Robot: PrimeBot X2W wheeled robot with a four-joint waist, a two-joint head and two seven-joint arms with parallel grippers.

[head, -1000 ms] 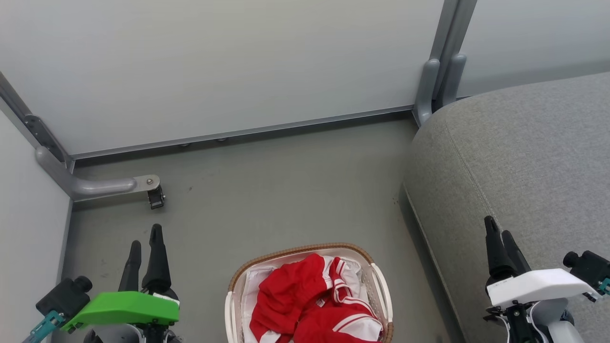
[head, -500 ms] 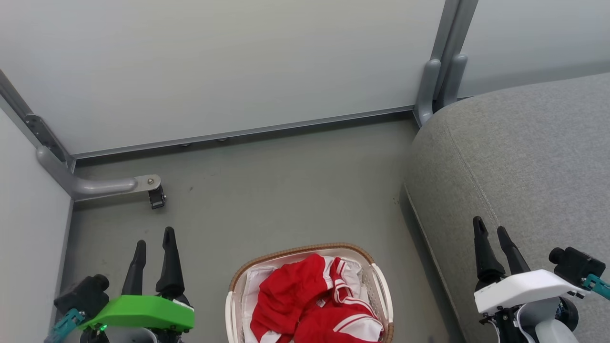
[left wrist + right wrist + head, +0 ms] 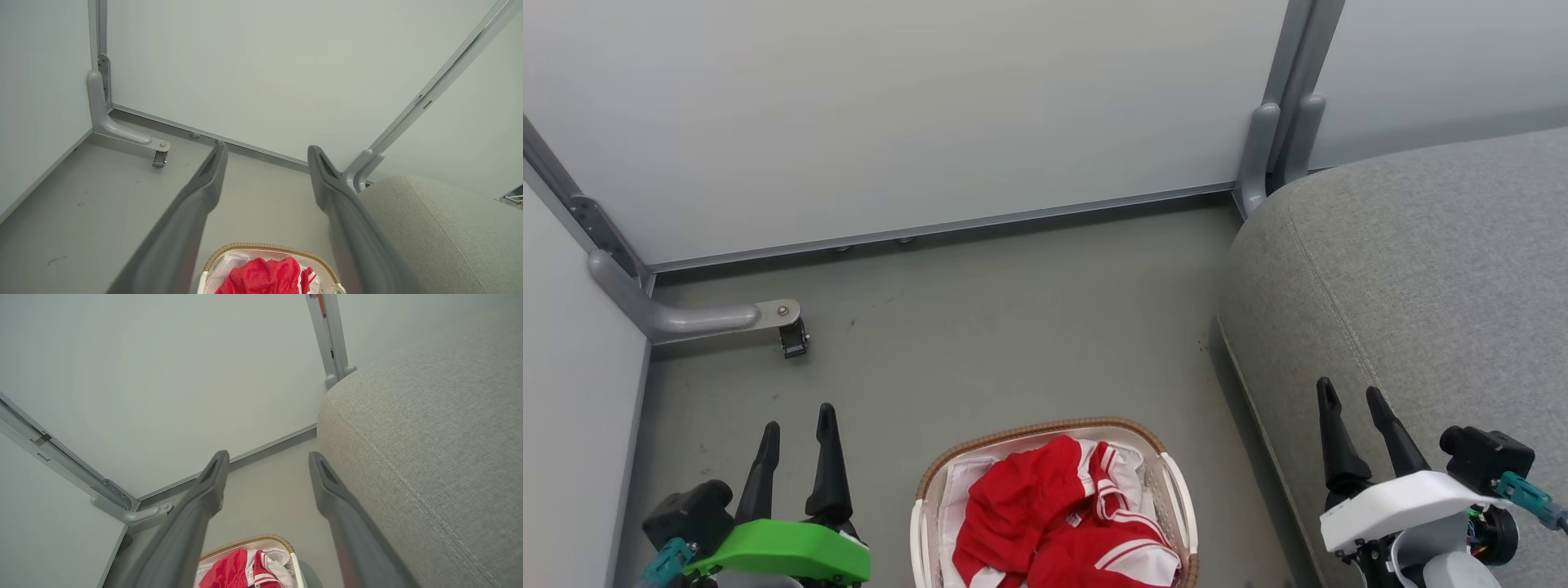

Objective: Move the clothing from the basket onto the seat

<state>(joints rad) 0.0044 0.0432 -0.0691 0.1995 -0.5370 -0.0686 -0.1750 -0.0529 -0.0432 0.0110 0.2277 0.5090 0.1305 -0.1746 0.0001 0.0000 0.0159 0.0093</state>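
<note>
The red clothing (image 3: 1054, 523) with white stripe trim lies heaped in the white basket (image 3: 1172, 490) with a brown woven rim, on the floor at the bottom centre of the head view. The grey seat (image 3: 1421, 286) fills the right side. My left gripper (image 3: 797, 416) hovers open to the left of the basket, nothing between its fingers. My right gripper (image 3: 1349, 394) is open over the seat's front edge, to the right of the basket. Both wrist views look down past open fingers at the clothing (image 3: 261, 277) (image 3: 241, 571) and the seat (image 3: 441, 228) (image 3: 429, 437).
Pale partition walls (image 3: 915, 106) close off the back and left. A grey metal foot with a castor (image 3: 784, 327) juts onto the floor at the left, and an upright post (image 3: 1274, 147) stands beside the seat's far corner. Bare grey floor (image 3: 1013, 327) lies beyond the basket.
Both grippers have drawn back toward the bottom of the head view and inward toward the basket. Both stay open. Basket and clothing have not moved.
</note>
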